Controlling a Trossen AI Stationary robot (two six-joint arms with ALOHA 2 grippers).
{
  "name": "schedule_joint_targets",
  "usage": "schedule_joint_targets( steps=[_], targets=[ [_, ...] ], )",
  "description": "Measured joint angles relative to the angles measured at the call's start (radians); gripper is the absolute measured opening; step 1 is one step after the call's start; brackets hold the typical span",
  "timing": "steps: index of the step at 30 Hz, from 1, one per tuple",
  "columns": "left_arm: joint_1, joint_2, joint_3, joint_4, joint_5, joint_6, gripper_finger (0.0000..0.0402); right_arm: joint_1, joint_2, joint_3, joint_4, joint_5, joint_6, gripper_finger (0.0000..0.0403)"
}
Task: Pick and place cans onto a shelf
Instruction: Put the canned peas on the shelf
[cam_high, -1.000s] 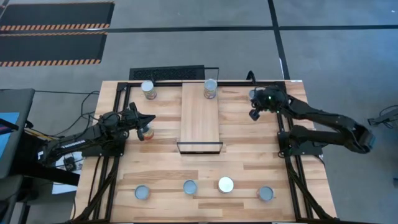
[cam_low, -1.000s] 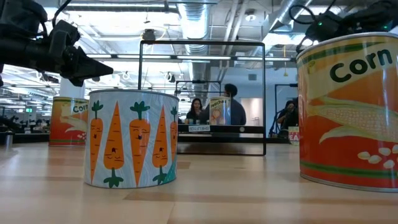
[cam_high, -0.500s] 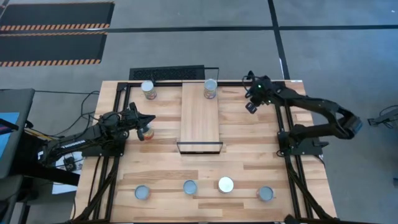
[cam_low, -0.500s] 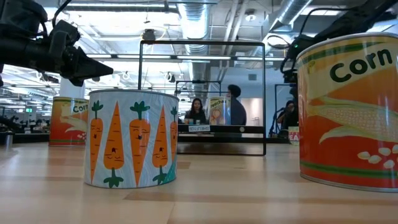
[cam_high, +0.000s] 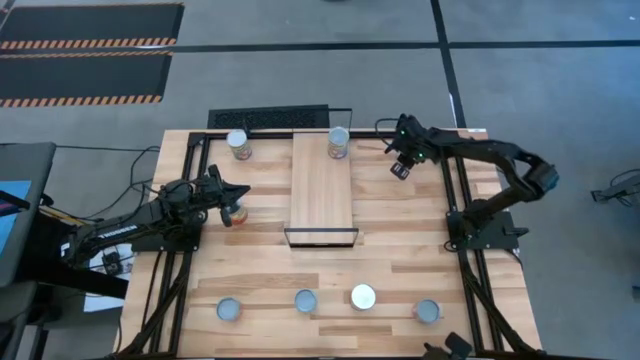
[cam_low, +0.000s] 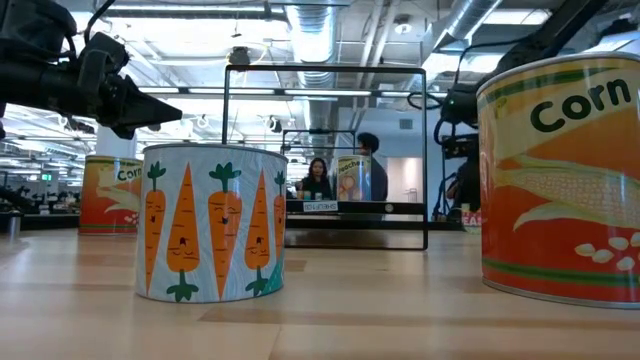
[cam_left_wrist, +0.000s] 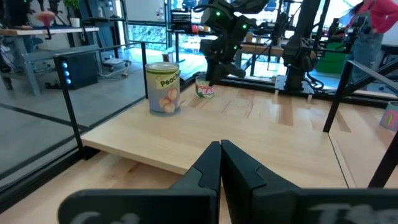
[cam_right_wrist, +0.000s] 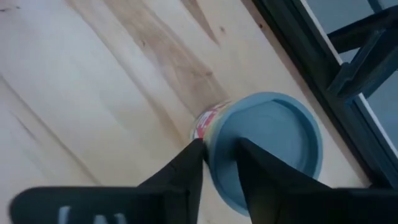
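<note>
The light-wood shelf (cam_high: 322, 190) stands mid-table; a peach can (cam_high: 339, 142) stands on its far end and also shows in the left wrist view (cam_left_wrist: 163, 88). My right gripper (cam_high: 400, 166) hangs over a small peas can (cam_right_wrist: 267, 149) at the table's far right, right of the shelf. Its fingers are a little apart, over the can's rim. In the left wrist view this can (cam_left_wrist: 204, 89) stands on the table under the gripper. My left gripper (cam_high: 240, 195) is shut and empty, raised beside an orange can (cam_high: 237, 212) left of the shelf. My right gripper points down at the peas can's top edge (cam_right_wrist: 214, 165), with one finger (cam_right_wrist: 186, 165) off its side and one (cam_right_wrist: 255, 165) over its lid. I cannot tell whether the fingers touch it. The can stands upright on the table.
Several cans stand along the table's near edge (cam_high: 229, 309) (cam_high: 305, 301) (cam_high: 363, 296) (cam_high: 427, 311), and one at the far left (cam_high: 238, 145). In the low view a carrot can (cam_low: 212, 222) and a corn can (cam_low: 560, 180) stand close by. People show in the room behind.
My right gripper has swung toward the table's far edge and a little toward the shelf, and has turned as its arm folded, ending over the peas can. My left arm has kept still.
</note>
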Motion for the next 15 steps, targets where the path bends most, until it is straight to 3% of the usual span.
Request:
schedule_joint_targets(
  steps=[8,15],
  targets=[
    [0.000,0.000,0.000,0.000,0.000,0.000,0.0000,0.025,0.010,0.071,-0.131,-0.013,-0.003,0.0015],
    [0.000,0.000,0.000,0.000,0.000,0.000,0.0000,0.161,-0.064,0.193,-0.317,-0.034,0.086,0.0016]
  ],
)
